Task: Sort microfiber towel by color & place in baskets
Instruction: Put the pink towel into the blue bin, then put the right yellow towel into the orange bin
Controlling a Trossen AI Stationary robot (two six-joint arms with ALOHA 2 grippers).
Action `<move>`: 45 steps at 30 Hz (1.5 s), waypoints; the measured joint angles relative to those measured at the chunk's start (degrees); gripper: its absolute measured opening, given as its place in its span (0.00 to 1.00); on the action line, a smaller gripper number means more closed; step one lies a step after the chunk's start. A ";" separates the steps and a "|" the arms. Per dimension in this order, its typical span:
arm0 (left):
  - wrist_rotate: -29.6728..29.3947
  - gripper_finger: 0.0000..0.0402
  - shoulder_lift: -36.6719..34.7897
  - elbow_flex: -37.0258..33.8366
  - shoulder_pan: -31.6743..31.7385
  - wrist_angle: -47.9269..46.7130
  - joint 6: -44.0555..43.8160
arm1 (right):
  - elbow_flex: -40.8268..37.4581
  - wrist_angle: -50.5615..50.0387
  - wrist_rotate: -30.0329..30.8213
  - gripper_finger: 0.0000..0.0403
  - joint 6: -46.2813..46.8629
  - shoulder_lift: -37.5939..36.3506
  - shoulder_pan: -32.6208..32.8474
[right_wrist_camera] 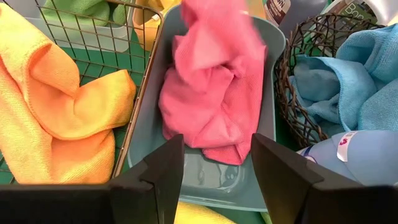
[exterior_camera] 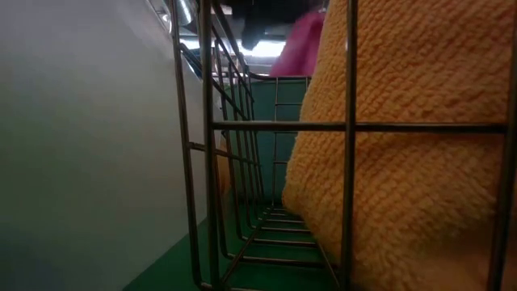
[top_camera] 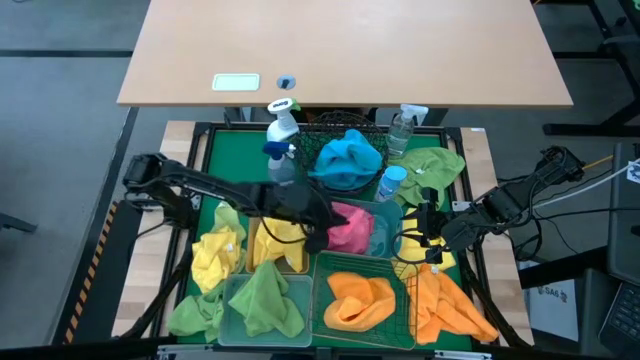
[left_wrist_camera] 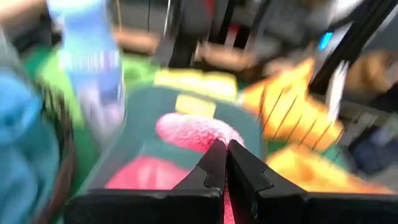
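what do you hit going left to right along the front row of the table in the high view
green towel → pale-green bin holding a green towel → green wire basket holding an orange towel → loose orange towel

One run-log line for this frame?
left gripper: shut on pink towel, over teal bin | right gripper: open, empty, beside bin

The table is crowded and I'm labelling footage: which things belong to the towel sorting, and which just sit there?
Job: pink towel in teal bin; orange towel in green wire basket; blue towel in black mesh basket.
Bystanders: spray bottles; white card.
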 joint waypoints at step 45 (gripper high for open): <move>3.84 0.33 -3.11 -0.03 -1.11 -19.93 -6.56 | -1.57 -22.82 -5.31 0.46 20.01 -0.98 -6.86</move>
